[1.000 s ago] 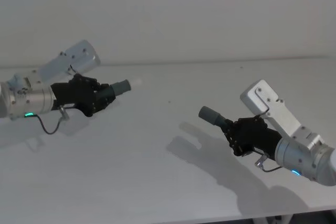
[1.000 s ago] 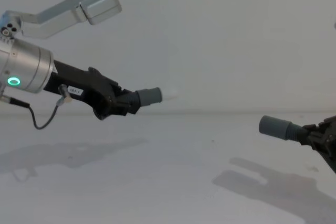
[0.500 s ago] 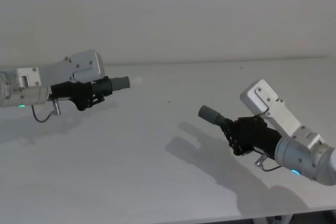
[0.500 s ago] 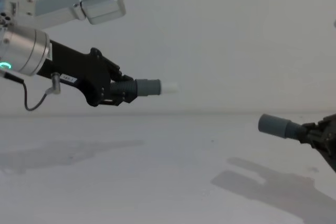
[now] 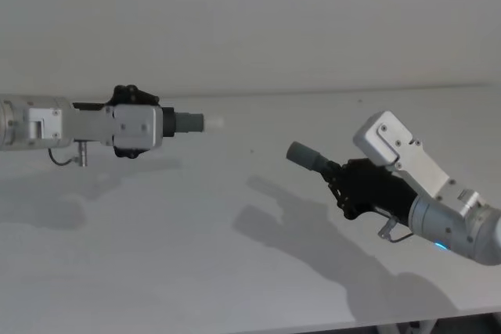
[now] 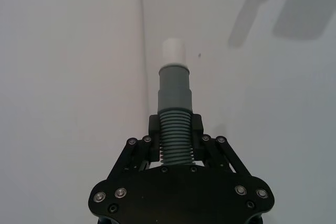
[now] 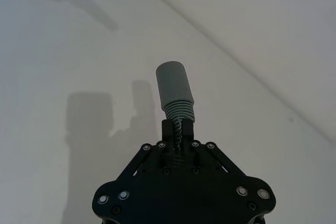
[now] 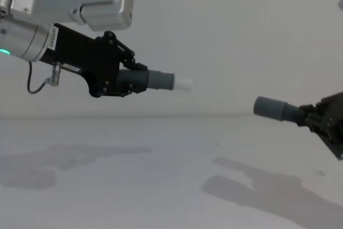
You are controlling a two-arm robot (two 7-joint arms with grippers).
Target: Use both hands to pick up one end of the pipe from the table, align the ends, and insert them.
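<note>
A plain white table [image 5: 196,224] stretches under me, with a bare pale wall behind it. Both pipe pieces are off the surface and in my grip. My left gripper [image 8: 115,76] is clamped on the ribbed part of one hose, which is held high on my left and roughly level; its grey cuff [image 8: 159,80] and narrow white tip [image 8: 184,84] point toward my right. My right gripper [image 5: 356,185] is closed on the ribbed part of the other hose, lower down on my right, with its plain grey cuff [image 5: 307,158] angled up toward the left. In the left wrist view the ribs sit squarely between my fingers [image 6: 197,129], and the right wrist view shows the same hold on the other piece [image 7: 177,95].

The two ends face each other but are well apart, and the left one is higher. I judge the step in hand to be alignment. If I close the gap before the heights and angles match, the white tip could strike the rim of the other cuff instead of entering. The hoses are flexible, so a push off-axis may bend them or let one slip in my grip.
</note>
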